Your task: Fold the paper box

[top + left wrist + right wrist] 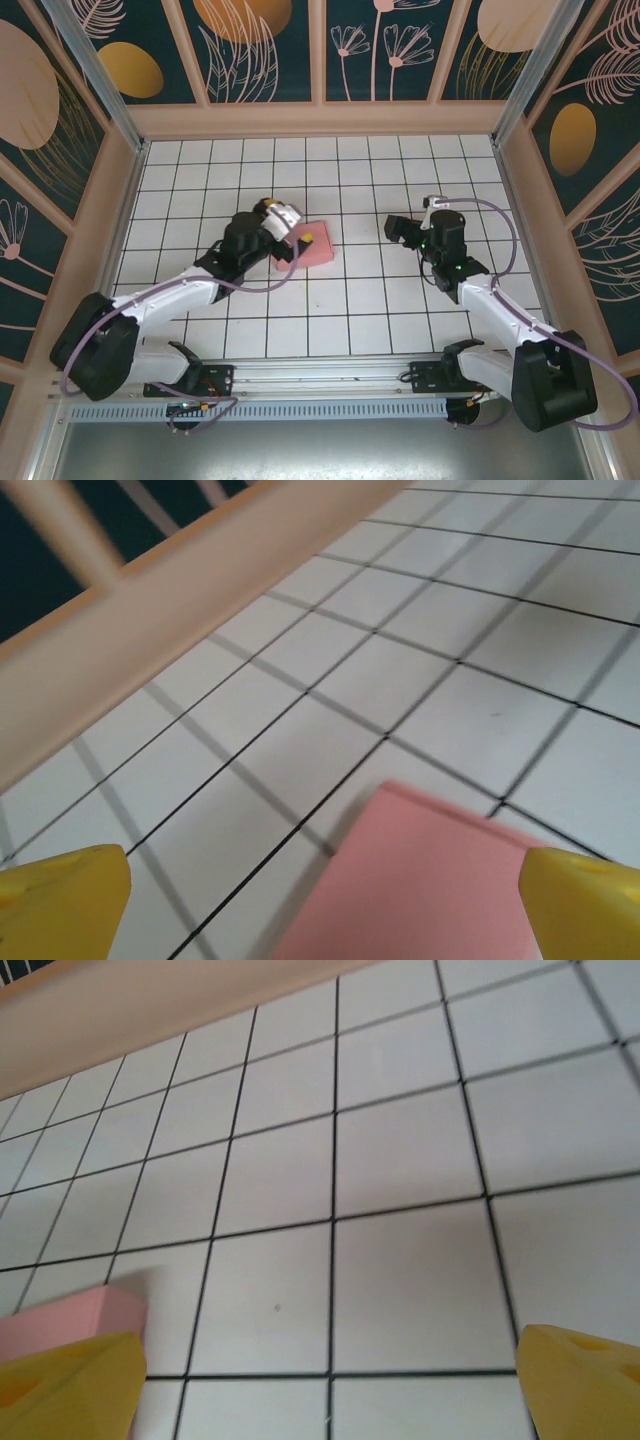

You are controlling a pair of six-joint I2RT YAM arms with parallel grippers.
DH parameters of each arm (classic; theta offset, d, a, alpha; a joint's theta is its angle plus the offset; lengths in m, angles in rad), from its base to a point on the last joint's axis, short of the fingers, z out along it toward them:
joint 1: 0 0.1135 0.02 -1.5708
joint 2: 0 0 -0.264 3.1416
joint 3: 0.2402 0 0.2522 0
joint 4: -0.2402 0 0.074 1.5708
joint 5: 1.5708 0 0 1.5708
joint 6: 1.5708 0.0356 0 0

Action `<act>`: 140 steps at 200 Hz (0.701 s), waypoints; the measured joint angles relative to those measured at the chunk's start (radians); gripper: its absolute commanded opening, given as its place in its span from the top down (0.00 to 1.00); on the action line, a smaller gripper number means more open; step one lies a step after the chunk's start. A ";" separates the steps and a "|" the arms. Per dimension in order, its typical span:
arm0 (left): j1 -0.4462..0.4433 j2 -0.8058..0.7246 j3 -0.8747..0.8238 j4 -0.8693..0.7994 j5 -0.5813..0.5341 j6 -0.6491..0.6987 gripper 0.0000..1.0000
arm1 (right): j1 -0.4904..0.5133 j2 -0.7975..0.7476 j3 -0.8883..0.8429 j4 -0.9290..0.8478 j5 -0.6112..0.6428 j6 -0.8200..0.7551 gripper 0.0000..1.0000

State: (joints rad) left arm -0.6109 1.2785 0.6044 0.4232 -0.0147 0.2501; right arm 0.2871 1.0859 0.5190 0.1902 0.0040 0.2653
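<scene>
The paper box (318,248) is a small salmon-pink folded rectangle lying on the white tiled floor, left of centre. My left gripper (292,228) hovers at its left end. In the left wrist view the paper box (430,880) lies low between the yellow fingertips (60,905), nearer the right one; the left gripper (325,905) is open wide and not pressing on it. My right gripper (405,225) stands about two tiles to the right of the box, open. In the right wrist view the right gripper (330,1385) has only tiles between its fingertips, with a corner of the box (70,1315) at the lower left.
The tiled floor (340,310) is ringed by a low beige wall (320,118) at the back and on both sides. Purple cables (505,235) loop from both arms. The arm bases sit on the metal rail (320,385) at the near edge.
</scene>
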 measured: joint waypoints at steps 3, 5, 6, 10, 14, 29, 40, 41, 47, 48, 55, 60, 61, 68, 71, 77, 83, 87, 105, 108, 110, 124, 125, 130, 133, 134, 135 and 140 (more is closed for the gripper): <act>0.012 -0.016 -0.015 0.006 -0.011 -0.010 0.01 | -0.005 0.001 0.000 0.012 0.007 -0.012 0.04; 0.018 -0.023 -0.022 0.010 -0.015 -0.016 0.01 | -0.008 0.002 0.000 0.019 0.010 -0.021 0.04; 0.023 -0.029 -0.030 0.015 -0.021 -0.023 0.01 | -0.008 0.002 0.000 0.022 0.011 -0.024 0.04; 0.037 -0.048 -0.049 0.023 -0.036 -0.035 0.01 | -0.016 0.004 0.000 0.040 0.021 -0.039 0.03; 0.051 -0.066 -0.068 0.035 -0.049 -0.048 0.01 | -0.022 0.006 0.000 0.055 0.026 -0.054 0.03; 0.125 -0.130 -0.132 0.067 -0.088 -0.107 0.01 | -0.063 0.023 -0.012 0.146 0.050 -0.109 0.04; 0.198 -0.153 -0.162 0.091 -0.103 -0.157 0.01 | -0.097 0.040 -0.034 0.219 0.063 -0.144 0.02; 0.208 -0.155 -0.166 0.093 -0.105 -0.161 0.01 | -0.099 0.041 -0.036 0.223 0.064 -0.147 0.02; 0.251 -0.159 -0.179 0.113 -0.120 -0.185 0.01 | -0.117 0.054 -0.050 0.260 0.072 -0.165 0.02; 0.255 -0.159 -0.181 0.114 -0.122 -0.188 0.01 | -0.122 0.058 -0.053 0.269 0.074 -0.169 0.02; 0.297 -0.159 -0.196 0.139 -0.140 -0.210 0.01 | -0.145 0.079 -0.073 0.317 0.080 -0.189 0.02; 0.325 -0.156 -0.208 0.161 -0.157 -0.222 0.01 | -0.164 0.095 -0.088 0.351 0.082 -0.199 0.02; 0.328 -0.155 -0.210 0.164 -0.158 -0.224 0.01 | -0.166 0.097 -0.090 0.356 0.083 -0.201 0.02; 0.355 -0.148 -0.225 0.191 -0.177 -0.238 0.01 | -0.192 0.120 -0.111 0.399 0.082 -0.210 0.02; 0.367 -0.142 -0.231 0.203 -0.185 -0.242 0.01 | -0.205 0.134 -0.122 0.421 0.082 -0.216 0.01; 0.392 -0.124 -0.240 0.228 -0.199 -0.253 0.01 | -0.228 0.158 -0.143 0.467 0.081 -0.219 0.01; 0.412 -0.103 -0.245 0.246 -0.209 -0.259 0.01 | -0.248 0.182 -0.163 0.514 0.077 -0.226 0.01; 0.424 -0.089 -0.249 0.262 -0.214 -0.263 0.01 | -0.261 0.198 -0.177 0.545 0.075 -0.227 0.01; 0.473 -0.009 -0.277 0.360 -0.232 -0.264 0.01 | -0.284 0.272 -0.216 0.650 0.069 -0.237 0.01; 0.480 0.003 -0.284 0.379 -0.232 -0.264 0.01 | -0.285 0.286 -0.222 0.672 0.066 -0.238 0.01; 0.483 0.014 -0.288 0.393 -0.231 -0.264 0.01 | -0.285 0.293 -0.224 0.680 0.064 -0.239 0.01; 0.505 0.080 -0.315 0.480 -0.230 -0.264 0.01 | -0.286 0.351 -0.242 0.771 0.050 -0.242 0.01; 0.507 0.083 -0.316 0.484 -0.230 -0.264 0.01 | -0.285 0.354 -0.243 0.775 0.049 -0.242 0.01; 0.515 0.107 -0.323 0.514 -0.229 -0.266 0.01 | -0.285 0.374 -0.250 0.809 0.047 -0.243 0.01; 0.521 0.119 -0.327 0.530 -0.227 -0.269 0.01 | -0.286 0.385 -0.254 0.828 0.045 -0.243 0.01; 0.523 0.125 -0.328 0.536 -0.226 -0.270 0.01 | -0.286 0.387 -0.255 0.833 0.045 -0.243 0.01; 0.525 0.128 -0.328 0.539 -0.225 -0.271 0.01 | -0.286 0.392 -0.257 0.841 0.044 -0.244 0.01; 0.537 0.150 -0.334 0.570 -0.218 -0.278 0.01 | -0.287 0.408 -0.264 0.867 0.039 -0.244 0.01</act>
State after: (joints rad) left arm -0.0738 1.4288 0.2703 0.9932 -0.2329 -0.0280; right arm -0.0002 1.4937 0.2550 1.0576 0.0433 0.0212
